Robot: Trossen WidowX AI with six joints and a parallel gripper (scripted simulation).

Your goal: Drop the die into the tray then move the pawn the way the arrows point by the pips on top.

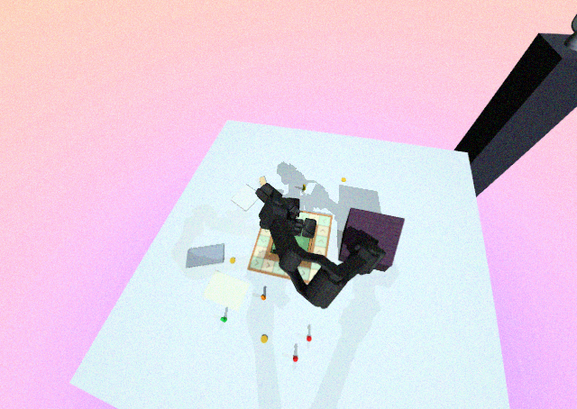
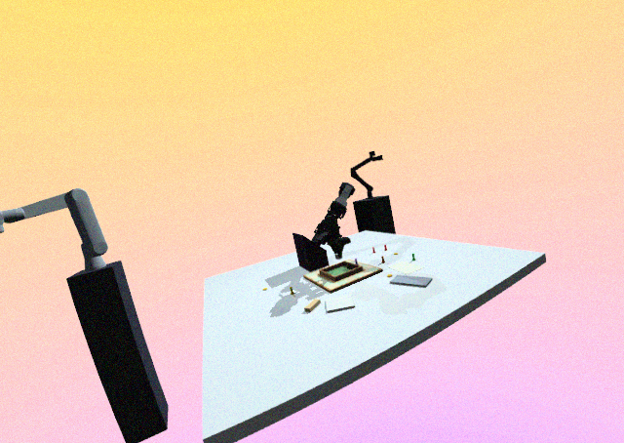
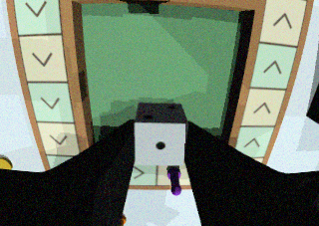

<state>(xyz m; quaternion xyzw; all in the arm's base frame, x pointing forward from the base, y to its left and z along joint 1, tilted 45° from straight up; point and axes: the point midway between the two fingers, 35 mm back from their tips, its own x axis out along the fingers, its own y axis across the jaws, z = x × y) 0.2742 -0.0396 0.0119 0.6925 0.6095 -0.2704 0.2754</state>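
Note:
My gripper (image 3: 159,128) (image 2: 338,257) is shut on the white die (image 3: 159,148), above the near side of the dice tray (image 3: 74,62) (image 2: 328,275). One pip faces the wrist camera; a darker face with two visible pips points toward the tray's far side. The green tray floor shows beyond the die. The board (image 3: 42,58) (image 1: 256,262) (image 2: 330,288) has a ring of cream and mint squares with arrows. The purple pawn (image 3: 174,180) (image 2: 355,261) stands upright on the board's near row in the wrist view. My arm hides it in the top view.
A dark purple box (image 1: 391,232) (image 2: 309,254) stands beside the board. A grey slab (image 1: 205,256) (image 2: 410,281), a pale sheet (image 1: 226,290), a white tile (image 1: 244,197), a wooden block (image 1: 262,180) (image 2: 312,304), several other pawns and yellow discs lie or stand around it.

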